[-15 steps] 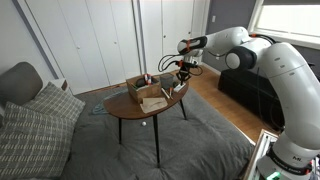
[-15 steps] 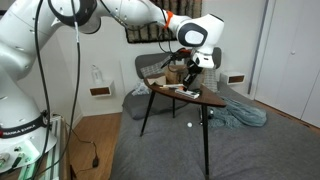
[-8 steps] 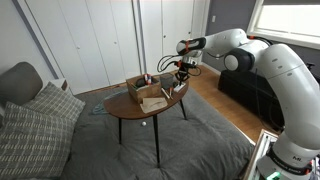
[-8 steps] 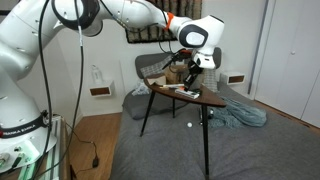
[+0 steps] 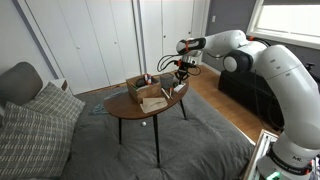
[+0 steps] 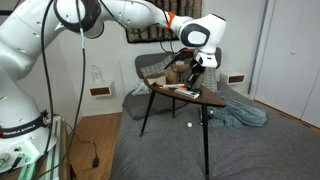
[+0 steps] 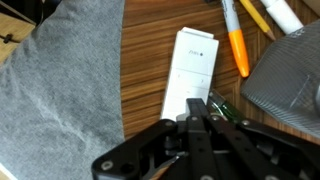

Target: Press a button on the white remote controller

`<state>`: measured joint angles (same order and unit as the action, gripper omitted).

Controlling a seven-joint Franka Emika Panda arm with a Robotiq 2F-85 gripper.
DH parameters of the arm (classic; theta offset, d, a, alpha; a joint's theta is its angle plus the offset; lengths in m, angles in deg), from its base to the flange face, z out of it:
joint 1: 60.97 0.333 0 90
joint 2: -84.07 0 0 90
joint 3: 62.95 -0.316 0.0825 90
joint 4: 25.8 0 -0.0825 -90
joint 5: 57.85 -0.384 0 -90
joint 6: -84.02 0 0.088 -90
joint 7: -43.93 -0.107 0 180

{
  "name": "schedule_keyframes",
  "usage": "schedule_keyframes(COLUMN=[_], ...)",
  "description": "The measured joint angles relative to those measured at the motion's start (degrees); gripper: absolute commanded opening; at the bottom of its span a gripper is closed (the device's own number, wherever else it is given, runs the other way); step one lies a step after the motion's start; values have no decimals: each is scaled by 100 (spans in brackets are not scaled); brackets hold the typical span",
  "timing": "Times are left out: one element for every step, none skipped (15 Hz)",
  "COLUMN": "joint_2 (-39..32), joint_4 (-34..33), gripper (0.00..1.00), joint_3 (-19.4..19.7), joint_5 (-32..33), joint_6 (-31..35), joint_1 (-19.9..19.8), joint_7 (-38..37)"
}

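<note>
The table (image 7: 150, 60) is dark brown wood, its grain showing under a low sheen. The white remote controller (image 7: 190, 72) looks like smooth matt plastic. At two o'clock from it, an orange pen (image 7: 238, 52) has a glossier plastic barrel. The fingers (image 7: 196, 118) are black and matt; plastic or metal, I cannot tell. At nine o'clock the grey bed cover (image 7: 55, 100) is soft, fuzzy cloth. The brown open box (image 5: 148, 93) looks like dull wood, and the arm (image 5: 275, 70) wears a glossy white shell.

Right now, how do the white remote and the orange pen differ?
The white remote controller is a broad, flat white oblong; the orange pen is thin. The remote's near end sits under the shut pincer; the pen lies clear of it. Both lie flat on the wooden table.
</note>
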<state>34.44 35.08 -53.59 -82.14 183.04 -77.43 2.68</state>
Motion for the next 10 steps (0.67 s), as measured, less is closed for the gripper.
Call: schedule_keyframes(joint_2=[-10,-30,-58,-92,-123,-148,-172,-191,-210,-229], joint_4=[-14,-40,-76,-113,-138,-158,-181,-212,-252,-283], gripper=[0,0,0,0,0,0,0,0,0,0], joint_3=[5,4,2,6,9,10,11,11,11,12], joint_5=[0,0,0,0,0,0,0,0,0,0], joint_6=[0,-2,-3,-4,-4,-4,-4,-4,-6,-8], joint_1=[0,-5,-12,-14,-13,-14,-14,-14,-14,-14], joint_7=[-3,-10,-22,-29,-36,-44,-53,-68,-90,-113])
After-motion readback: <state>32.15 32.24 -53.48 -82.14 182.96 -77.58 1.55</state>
